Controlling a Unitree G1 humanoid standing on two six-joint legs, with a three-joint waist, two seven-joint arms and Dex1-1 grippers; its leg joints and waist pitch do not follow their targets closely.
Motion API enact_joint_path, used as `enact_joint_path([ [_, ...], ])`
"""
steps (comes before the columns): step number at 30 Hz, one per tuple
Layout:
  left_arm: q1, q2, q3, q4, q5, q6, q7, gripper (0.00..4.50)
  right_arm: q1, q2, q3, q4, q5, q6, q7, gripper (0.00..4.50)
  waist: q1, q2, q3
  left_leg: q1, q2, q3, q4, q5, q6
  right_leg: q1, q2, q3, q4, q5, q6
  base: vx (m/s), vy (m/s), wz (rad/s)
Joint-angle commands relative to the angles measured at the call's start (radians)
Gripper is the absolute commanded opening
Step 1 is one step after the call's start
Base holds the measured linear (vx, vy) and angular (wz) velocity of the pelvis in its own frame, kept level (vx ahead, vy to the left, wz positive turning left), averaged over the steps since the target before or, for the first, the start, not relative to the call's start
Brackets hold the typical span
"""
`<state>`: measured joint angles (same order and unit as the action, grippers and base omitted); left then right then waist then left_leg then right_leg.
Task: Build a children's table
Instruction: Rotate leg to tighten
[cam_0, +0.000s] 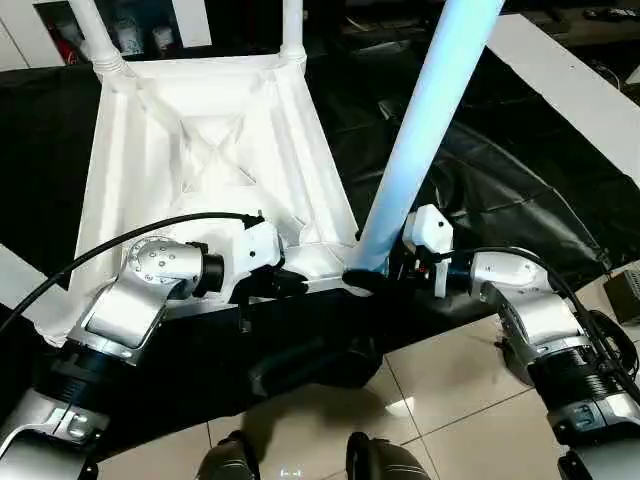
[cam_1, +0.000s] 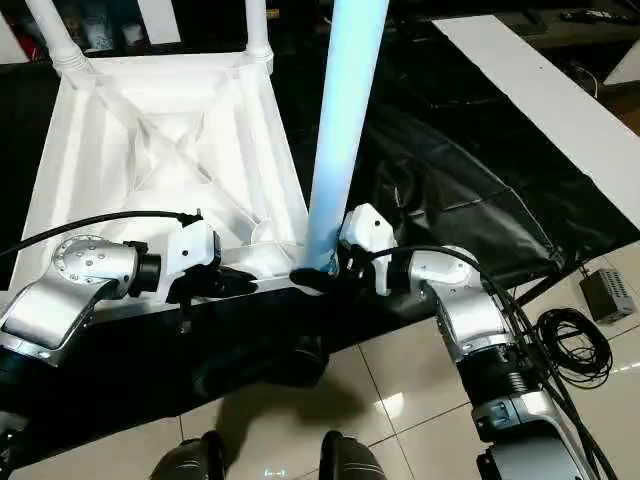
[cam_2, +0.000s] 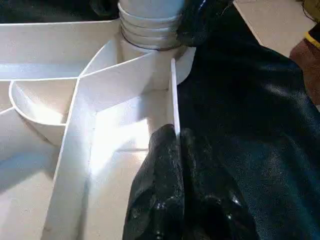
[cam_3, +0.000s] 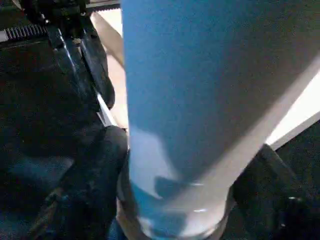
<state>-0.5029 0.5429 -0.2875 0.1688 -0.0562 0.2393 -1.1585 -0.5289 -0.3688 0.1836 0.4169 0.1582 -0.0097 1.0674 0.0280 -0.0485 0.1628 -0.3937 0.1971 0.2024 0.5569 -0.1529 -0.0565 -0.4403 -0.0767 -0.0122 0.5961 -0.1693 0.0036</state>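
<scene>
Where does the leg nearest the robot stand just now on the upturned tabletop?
In the head views the leg rises from the tabletop's near corner on the robot's right, between the right gripper's fingers, with the left gripper pinching the rim beside it.

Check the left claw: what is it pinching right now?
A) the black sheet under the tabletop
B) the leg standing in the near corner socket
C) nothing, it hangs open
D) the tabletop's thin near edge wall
D: the left wrist view shows the left claw shut on the thin near wall of the upturned tabletop, beside the leg.
</scene>
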Motion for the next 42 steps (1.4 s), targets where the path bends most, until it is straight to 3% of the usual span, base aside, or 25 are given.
enact_joint_path([
  [1, 0.032, 0.004, -0.046, 0.013, 0.007, 0.007, -0.033, 0.00, 0.003, -0.012, 0.003, 0.011, -0.006, -0.010, 0.011, 2.74, -0.006, 0.003, -0.075, 0.029, 0.025, 0.000, -0.045, -0.112, 0.096, 0.056, -0.035, 0.030, -0.044, -0.051, -0.279, 0.000, 0.000, 0.00],
  [8, 0.031, -0.019, -0.042, 0.030, 0.011, 0.028, -0.001, 0.00, 0.017, 0.026, -0.017, 0.056, -0.010, -0.021, -0.058, 2.64, -0.007, 0.005, -0.074, 0.030, 0.026, 0.000, -0.045, -0.127, 0.089, 0.056, -0.037, 0.030, -0.045, -0.064, -0.282, 0.000, 0.000, 0.00],
  [10, 0.020, -0.046, -0.039, 0.048, 0.019, 0.045, 0.039, 0.00, 0.018, 0.066, -0.042, 0.090, -0.011, -0.016, -0.141, 2.64, -0.008, 0.008, -0.068, 0.030, 0.026, -0.001, -0.049, -0.168, 0.071, 0.051, -0.039, 0.031, -0.054, -0.134, -0.275, 0.000, 0.000, 0.00],
  [14, -0.017, -0.125, -0.037, 0.119, 0.057, 0.067, 0.159, 0.00, 0.020, 0.148, -0.076, 0.134, -0.029, 0.000, -0.323, 2.63, -0.014, 0.005, -0.061, 0.032, 0.026, -0.010, -0.062, -0.277, 0.002, 0.045, -0.043, 0.031, -0.076, -0.351, -0.207, 0.000, 0.000, 0.00],
  [15, -0.017, -0.125, -0.037, 0.119, 0.057, 0.067, 0.159, 0.00, 0.020, 0.148, -0.076, 0.134, -0.029, 0.000, -0.323, 2.63, -0.016, 0.003, -0.062, 0.032, 0.024, -0.012, -0.062, -0.290, -0.002, 0.045, -0.042, 0.030, -0.078, -0.373, -0.196, 0.000, 0.000, 0.00],
  [19, -0.084, -0.269, -0.019, 0.215, 0.108, 0.154, 0.387, 0.00, -0.041, 0.319, -0.147, 0.217, -0.061, 0.039, -0.716, 2.63, -0.025, 0.008, -0.058, 0.034, 0.023, -0.016, -0.068, -0.352, -0.036, 0.031, -0.041, 0.030, -0.086, -0.452, -0.162, 0.000, 0.000, 0.00],
  [22, -0.101, -0.303, -0.015, 0.244, 0.118, 0.170, 0.437, 0.00, -0.070, 0.366, -0.153, 0.252, -0.064, 0.042, -0.784, 2.62, -0.029, 0.006, -0.058, 0.032, 0.019, -0.023, -0.070, -0.397, -0.041, 0.029, -0.043, 0.026, -0.094, -0.506, -0.121, 0.000, 0.000, 0.00],
  [24, -0.115, -0.322, -0.018, 0.273, 0.131, 0.163, 0.458, 0.00, -0.097, 0.394, -0.130, 0.281, -0.082, 0.029, -0.783, 2.62, -0.030, 0.004, -0.058, 0.033, 0.016, -0.025, -0.070, -0.408, -0.033, 0.026, -0.042, 0.026, -0.098, -0.510, -0.105, 0.000, 0.000, 0.00],
  [29, -0.122, -0.315, -0.024, 0.291, 0.147, 0.143, 0.444, 0.00, -0.106, 0.411, -0.111, 0.268, -0.077, -0.012, -0.723, 2.62, -0.027, 0.002, -0.060, 0.029, 0.018, -0.021, -0.069, -0.385, -0.009, 0.027, -0.041, 0.028, -0.095, -0.454, -0.112, 0.000, 0.000, 0.00],
  [30, -0.122, -0.314, -0.022, 0.291, 0.148, 0.142, 0.442, 0.00, -0.104, 0.411, -0.111, 0.265, -0.074, -0.018, -0.713, 3.17, -0.028, 0.002, -0.060, 0.027, 0.018, -0.020, -0.070, -0.383, -0.007, 0.028, -0.041, 0.028, -0.095, -0.452, -0.115, 0.000, 0.000, 0.00],
  [34, -0.120, -0.282, -0.019, 0.272, 0.153, 0.141, 0.414, 0.00, -0.097, 0.398, -0.123, 0.226, -0.055, -0.044, -0.665, 3.48, -0.027, 0.002, -0.061, 0.026, 0.020, -0.020, -0.071, -0.380, 0.001, 0.028, -0.043, 0.028, -0.096, -0.457, -0.119, 0.000, 0.000, 0.00],
  [38, -0.095, -0.228, -0.022, 0.219, 0.135, 0.127, 0.336, 0.00, -0.081, 0.305, -0.081, 0.155, -0.078, -0.007, -0.569, 3.96, -0.028, -0.001, -0.063, 0.020, 0.021, -0.021, -0.073, -0.351, 0.007, 0.036, -0.041, 0.028, -0.091, -0.425, -0.125, 0.000, 0.000, 0.00],
  [42, -0.074, -0.183, -0.031, 0.177, 0.121, 0.113, 0.263, 0.00, -0.057, 0.220, -0.048, 0.109, -0.071, 0.013, -0.428, 3.96, -0.031, 0.001, -0.068, 0.018, 0.022, -0.017, -0.066, -0.299, 0.023, 0.041, -0.042, 0.031, -0.082, -0.345, -0.159, 0.000, 0.000, 0.00],
])
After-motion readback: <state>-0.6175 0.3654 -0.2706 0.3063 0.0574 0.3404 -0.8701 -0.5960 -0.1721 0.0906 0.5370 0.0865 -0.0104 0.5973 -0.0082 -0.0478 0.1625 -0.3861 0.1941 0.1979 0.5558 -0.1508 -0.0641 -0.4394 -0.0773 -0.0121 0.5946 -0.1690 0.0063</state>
